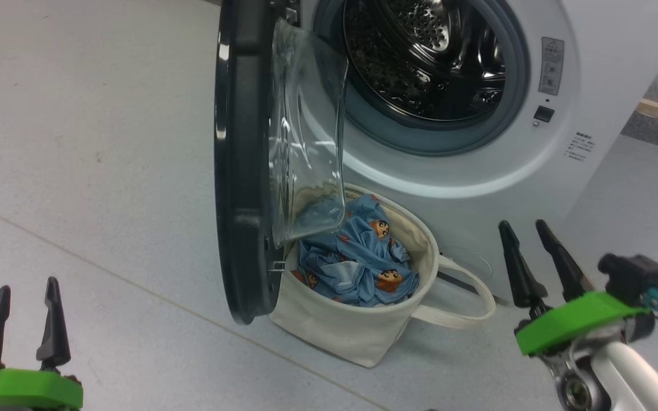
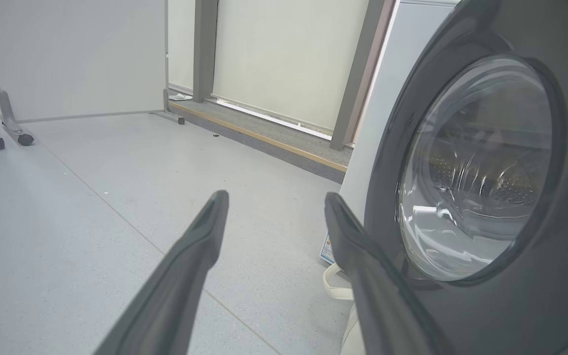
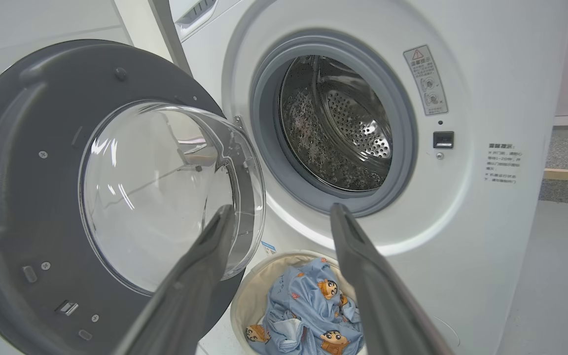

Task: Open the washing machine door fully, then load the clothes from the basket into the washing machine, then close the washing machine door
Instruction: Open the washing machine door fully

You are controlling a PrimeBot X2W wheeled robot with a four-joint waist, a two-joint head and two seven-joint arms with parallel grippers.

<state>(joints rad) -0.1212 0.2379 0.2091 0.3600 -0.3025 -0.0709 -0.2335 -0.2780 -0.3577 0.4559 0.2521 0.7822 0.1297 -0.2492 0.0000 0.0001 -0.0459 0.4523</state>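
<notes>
Blue crumpled clothes in canvas basket

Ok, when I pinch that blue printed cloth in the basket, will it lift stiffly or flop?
Probably floppy: the clothes lie crumpled in folds, so they should drape and trail. Likely light: thin fabric. The soft-sided basket may drag along, and the door overhanging it could catch trailing cloth.

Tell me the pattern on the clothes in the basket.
The clothes are light blue with small orange-brown cartoon faces, clearest in the right wrist view.
</notes>
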